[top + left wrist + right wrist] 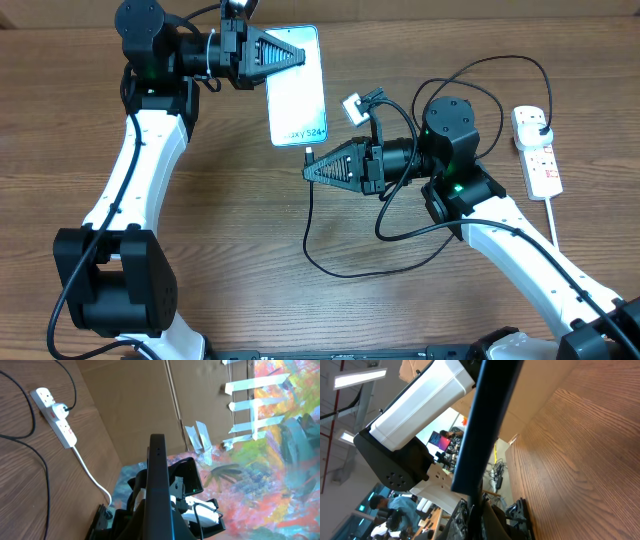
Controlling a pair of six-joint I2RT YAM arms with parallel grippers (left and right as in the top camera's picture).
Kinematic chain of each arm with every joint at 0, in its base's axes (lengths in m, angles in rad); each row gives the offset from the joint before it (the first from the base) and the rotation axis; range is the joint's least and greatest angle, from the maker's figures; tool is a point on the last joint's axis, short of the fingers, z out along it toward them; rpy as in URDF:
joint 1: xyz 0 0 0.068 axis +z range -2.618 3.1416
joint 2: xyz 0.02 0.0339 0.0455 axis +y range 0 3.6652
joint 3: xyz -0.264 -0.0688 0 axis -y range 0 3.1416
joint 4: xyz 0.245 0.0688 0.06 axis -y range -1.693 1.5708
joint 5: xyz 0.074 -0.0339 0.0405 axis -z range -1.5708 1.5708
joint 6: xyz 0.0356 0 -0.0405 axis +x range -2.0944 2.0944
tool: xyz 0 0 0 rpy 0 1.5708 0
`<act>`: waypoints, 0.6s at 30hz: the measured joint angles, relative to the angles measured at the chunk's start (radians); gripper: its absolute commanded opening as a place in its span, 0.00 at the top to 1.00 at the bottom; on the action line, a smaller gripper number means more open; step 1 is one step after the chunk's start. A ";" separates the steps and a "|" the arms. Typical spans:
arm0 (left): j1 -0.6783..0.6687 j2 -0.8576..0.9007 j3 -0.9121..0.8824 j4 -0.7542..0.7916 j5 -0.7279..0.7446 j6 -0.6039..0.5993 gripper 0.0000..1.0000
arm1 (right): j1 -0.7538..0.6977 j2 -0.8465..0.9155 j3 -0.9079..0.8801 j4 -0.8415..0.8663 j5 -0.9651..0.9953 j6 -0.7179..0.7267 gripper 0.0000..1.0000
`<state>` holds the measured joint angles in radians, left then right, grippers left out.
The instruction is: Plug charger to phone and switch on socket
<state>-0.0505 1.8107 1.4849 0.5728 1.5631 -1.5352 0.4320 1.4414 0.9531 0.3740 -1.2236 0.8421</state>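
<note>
My left gripper [303, 55] is shut on the phone [297, 95], a slim phone with a light blue screen, held by its side above the table's far edge. My right gripper [308, 170] is shut on the charger's small connector tip [309, 152], which meets the phone's bottom edge; I cannot tell whether it is seated. The black charger cable [335, 272] loops over the table to its plug [535, 122] in the white socket [542, 165]. The left wrist view shows the phone edge-on [157, 480] and the socket [56, 419]. The right wrist view shows the phone edge-on too [485, 425].
The socket's thick white cord [553, 215] runs toward the front right edge. The black cable also loops behind my right arm [470, 195]. A cardboard wall [135, 405] stands behind the table.
</note>
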 measured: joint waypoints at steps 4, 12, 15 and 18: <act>0.000 0.000 0.000 0.000 0.000 -0.001 0.96 | 0.000 0.000 0.000 0.029 0.000 0.014 0.96; 0.000 0.000 0.000 0.000 -0.001 -0.001 0.96 | 0.000 0.000 0.000 0.059 0.000 0.040 0.96; 0.000 0.000 0.000 0.000 -0.002 -0.001 0.96 | 0.000 0.000 0.000 0.059 0.000 0.047 0.96; -0.002 0.000 0.000 0.000 -0.003 -0.001 0.96 | 0.000 0.000 0.000 0.058 0.000 0.050 0.96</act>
<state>-0.0525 1.8107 1.4849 0.5732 1.5597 -1.5360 0.4320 1.4414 0.9531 0.4324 -1.2236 0.8921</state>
